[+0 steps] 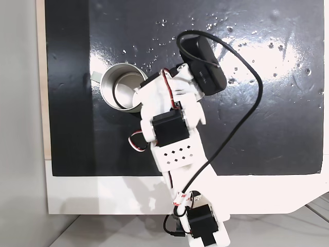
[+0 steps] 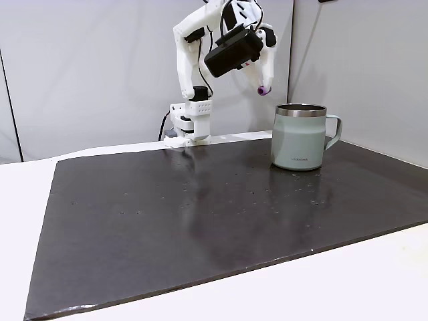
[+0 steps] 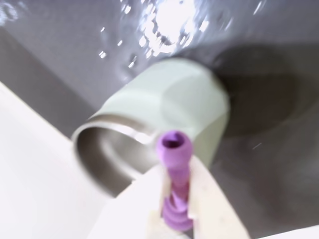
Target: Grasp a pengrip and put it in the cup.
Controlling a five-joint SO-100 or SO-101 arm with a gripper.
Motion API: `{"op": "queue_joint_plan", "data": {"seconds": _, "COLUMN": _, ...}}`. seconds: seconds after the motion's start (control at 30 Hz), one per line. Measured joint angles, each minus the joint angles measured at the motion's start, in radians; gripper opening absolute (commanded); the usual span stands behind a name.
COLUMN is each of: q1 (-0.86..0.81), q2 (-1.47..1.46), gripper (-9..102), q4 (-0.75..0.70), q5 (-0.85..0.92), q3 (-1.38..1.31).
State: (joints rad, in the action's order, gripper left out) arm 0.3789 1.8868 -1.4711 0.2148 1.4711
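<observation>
The cup (image 2: 299,137) is a pale green mug with a silver rim and inside, and it stands on the black mat at the right. From above, the cup (image 1: 119,88) sits left of centre, with the white arm covering its right edge. My gripper (image 2: 264,85) hangs in the air just left of and above the cup's rim, shut on the purple pengrip (image 2: 263,89). In the wrist view the pengrip (image 3: 174,164) sticks out between the two white fingers of the gripper (image 3: 176,172), just right of the cup's (image 3: 169,107) open mouth.
A black webcam (image 1: 203,62) with a looping cable rides on the arm. The black mat (image 2: 200,214) covers most of the white table (image 1: 103,195). Grey walls stand behind the arm's base (image 2: 190,124).
</observation>
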Motion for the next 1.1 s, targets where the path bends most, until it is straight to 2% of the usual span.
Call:
{"op": "queue_joint_plan", "data": {"seconds": 0.2, "q1": 0.124, "q2": -0.100, "gripper": 0, "q4": 0.026, "q5": -0.179, "q3": -0.063}}
{"op": "queue_joint_plan", "data": {"seconds": 0.43, "q1": 0.147, "q2": -0.178, "gripper": 0, "q4": 0.066, "q5": -0.236, "q3": -0.107}}
{"op": "queue_joint_plan", "data": {"seconds": 0.5, "q1": 0.158, "q2": -0.178, "gripper": 5, "q4": 0.066, "q5": -0.236, "q3": -0.109}}
{"op": "queue_joint_plan", "data": {"seconds": 0.6, "q1": 0.164, "q2": -0.178, "gripper": 24, "q4": 0.066, "q5": -0.236, "q3": -0.109}}
{"op": "queue_joint_plan", "data": {"seconds": 0.67, "q1": 0.161, "q2": -0.178, "gripper": 28, "q4": 0.066, "q5": -0.227, "q3": -0.109}}
{"op": "queue_joint_plan", "data": {"seconds": 1.1, "q1": 0.141, "q2": -0.178, "gripper": 28, "q4": 0.061, "q5": -0.189, "q3": -0.109}}
